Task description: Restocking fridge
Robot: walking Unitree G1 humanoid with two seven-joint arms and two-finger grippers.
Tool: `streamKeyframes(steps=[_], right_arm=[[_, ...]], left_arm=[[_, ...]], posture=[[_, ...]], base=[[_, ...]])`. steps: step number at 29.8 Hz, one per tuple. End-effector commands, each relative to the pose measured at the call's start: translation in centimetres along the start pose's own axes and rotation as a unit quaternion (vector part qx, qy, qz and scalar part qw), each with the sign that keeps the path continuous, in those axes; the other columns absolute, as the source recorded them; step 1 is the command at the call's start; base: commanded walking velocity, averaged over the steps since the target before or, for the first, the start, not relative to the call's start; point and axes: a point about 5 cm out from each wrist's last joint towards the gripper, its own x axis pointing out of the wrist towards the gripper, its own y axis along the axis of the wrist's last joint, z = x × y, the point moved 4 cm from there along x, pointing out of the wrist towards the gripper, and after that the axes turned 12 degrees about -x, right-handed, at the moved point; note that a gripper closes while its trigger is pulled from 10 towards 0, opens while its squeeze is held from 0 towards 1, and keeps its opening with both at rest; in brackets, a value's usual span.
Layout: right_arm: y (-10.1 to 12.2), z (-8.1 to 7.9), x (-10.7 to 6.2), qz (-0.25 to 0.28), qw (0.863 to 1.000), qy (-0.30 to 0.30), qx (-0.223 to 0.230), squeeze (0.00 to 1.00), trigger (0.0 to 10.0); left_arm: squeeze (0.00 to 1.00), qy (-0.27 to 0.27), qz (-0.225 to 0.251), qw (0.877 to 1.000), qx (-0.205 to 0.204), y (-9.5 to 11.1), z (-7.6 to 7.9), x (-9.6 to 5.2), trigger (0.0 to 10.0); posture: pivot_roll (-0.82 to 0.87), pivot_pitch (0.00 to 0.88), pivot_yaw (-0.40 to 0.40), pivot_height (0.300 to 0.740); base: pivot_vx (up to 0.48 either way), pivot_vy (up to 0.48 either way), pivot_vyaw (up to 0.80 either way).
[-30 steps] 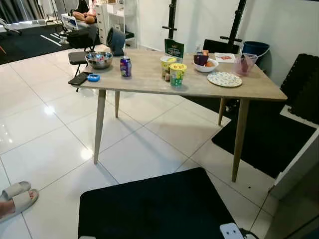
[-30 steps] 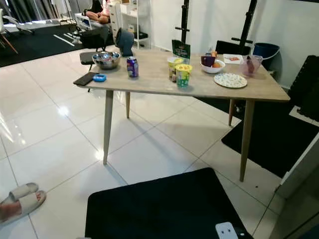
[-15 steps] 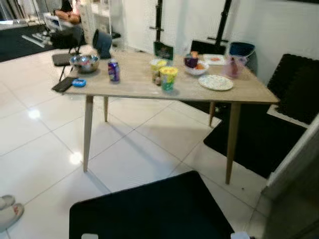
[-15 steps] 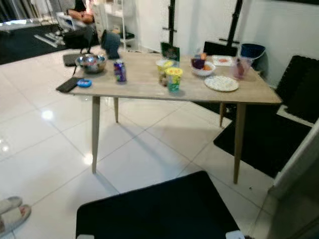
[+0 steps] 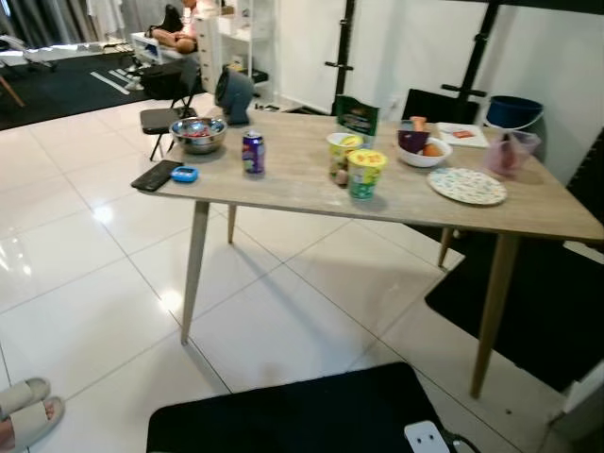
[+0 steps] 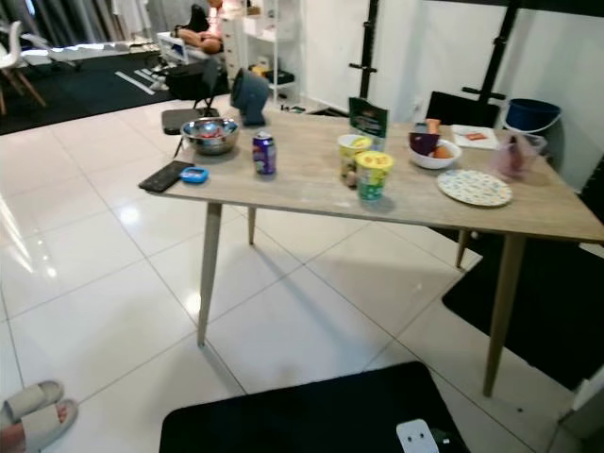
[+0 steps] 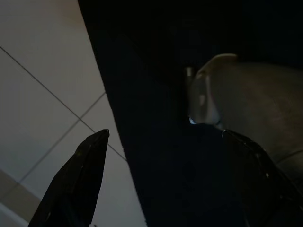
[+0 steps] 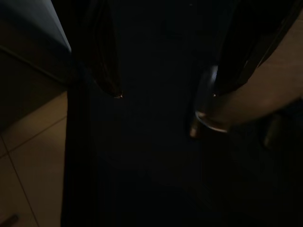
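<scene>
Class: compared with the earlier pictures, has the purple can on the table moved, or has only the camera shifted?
No. The can keeps its spot on the table, between the steel bowl and the yellow cups; the whole view shifted, so the camera moved.

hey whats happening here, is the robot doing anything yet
Nothing is being handled. The robot faces a wooden table set with a soda can, two yellow-lidded cups, a metal bowl, a white bowl of food and a patterned plate. Both arms are moving over a black mat, the left end effector open and empty.
</scene>
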Motion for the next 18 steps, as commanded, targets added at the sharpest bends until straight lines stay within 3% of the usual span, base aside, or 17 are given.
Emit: streamKeyframes(steps=[1,7,18], right_arm=[[-1.0,1.1,-0.2,-0.013,1.000,-0.010,0.005,0.00,10.0],[-2.1,2.6,-0.6,-0.019,1.000,-0.018,0.010,0.00,10.0],[-2.9,3.3,-0.9,-0.024,0.999,-0.022,0.010,0.00,10.0]], left_arm=[[0.00,-0.002,0.004,1.000,0.015,0.5,0.0,0.0,10.0],[0.00,-0.006,0.005,1.000,0.021,0.8,0.7,0.2,10.0],[0.00,-0.009,0.008,1.000,0.024,1.1,1.6,0.4,10.0]], posture=[[-0.01,0.000,-0.013,0.740],[-0.01,0.000,-0.012,0.740],[-0.01,0.000,-0.013,0.740]], base=[[0.446,0.000,-0.63],[0.448,0.000,-0.80],[0.447,0.000,0.00]])
